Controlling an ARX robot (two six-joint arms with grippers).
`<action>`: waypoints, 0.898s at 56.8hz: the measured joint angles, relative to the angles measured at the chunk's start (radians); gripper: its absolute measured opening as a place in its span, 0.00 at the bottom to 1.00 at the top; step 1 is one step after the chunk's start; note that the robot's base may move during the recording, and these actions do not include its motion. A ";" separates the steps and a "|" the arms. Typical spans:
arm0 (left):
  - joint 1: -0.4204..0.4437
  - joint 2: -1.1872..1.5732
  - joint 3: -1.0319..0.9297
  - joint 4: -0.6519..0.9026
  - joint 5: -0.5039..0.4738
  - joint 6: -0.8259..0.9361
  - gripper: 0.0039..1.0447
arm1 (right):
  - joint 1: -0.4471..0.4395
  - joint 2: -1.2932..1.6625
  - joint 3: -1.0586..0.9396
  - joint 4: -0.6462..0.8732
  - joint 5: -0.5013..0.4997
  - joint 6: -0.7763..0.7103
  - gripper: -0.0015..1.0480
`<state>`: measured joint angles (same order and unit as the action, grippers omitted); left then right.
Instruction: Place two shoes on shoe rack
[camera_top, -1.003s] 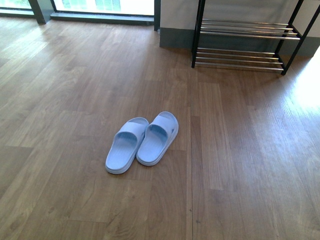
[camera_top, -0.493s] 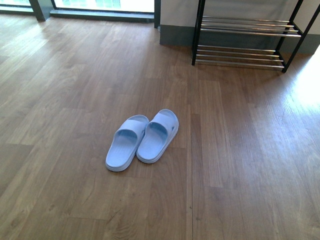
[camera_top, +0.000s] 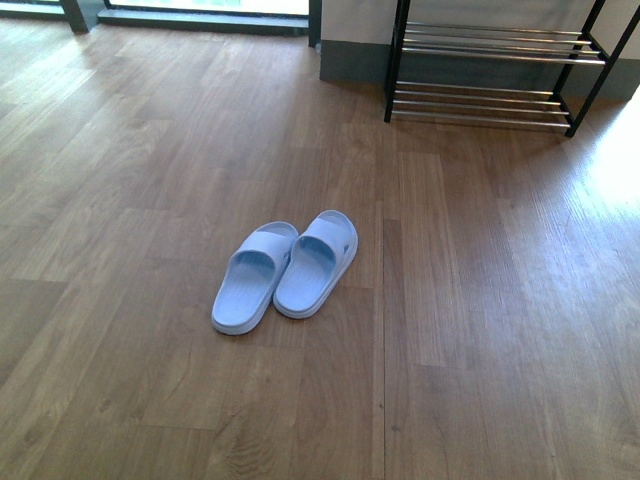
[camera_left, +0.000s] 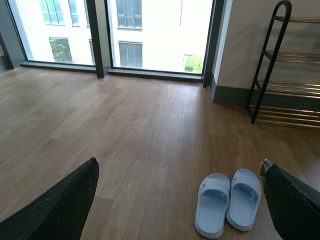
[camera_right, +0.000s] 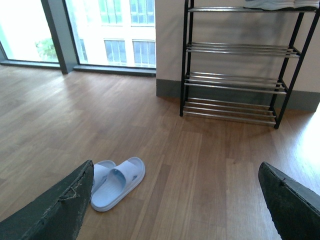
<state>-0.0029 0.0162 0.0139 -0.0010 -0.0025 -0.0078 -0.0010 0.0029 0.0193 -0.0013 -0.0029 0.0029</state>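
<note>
Both pale blue slides lie side by side, touching, on the floor, well short of the shoe rack. Judged light, soft foam: grip each by its strap. Your left tool and right tool stand spread wide, empty.

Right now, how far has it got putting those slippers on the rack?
Nothing done: both slippers lie together on the floor, apart from the rack. Nothing in hand: left end effector and right end effector are open, empty. Remaining: lifting both onto the rack.
</note>
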 joint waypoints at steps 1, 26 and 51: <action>0.000 0.000 0.000 0.000 0.000 0.000 0.91 | 0.000 0.000 0.000 0.000 0.000 0.000 0.91; 0.000 0.000 0.000 0.000 0.000 0.000 0.91 | 0.000 0.000 0.000 0.000 0.000 0.000 0.91; 0.000 0.000 0.000 0.000 0.003 0.000 0.91 | 0.000 0.000 0.000 0.000 0.006 0.000 0.91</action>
<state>-0.0025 0.0162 0.0139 -0.0010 0.0006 -0.0078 -0.0006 0.0029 0.0193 -0.0013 0.0032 0.0029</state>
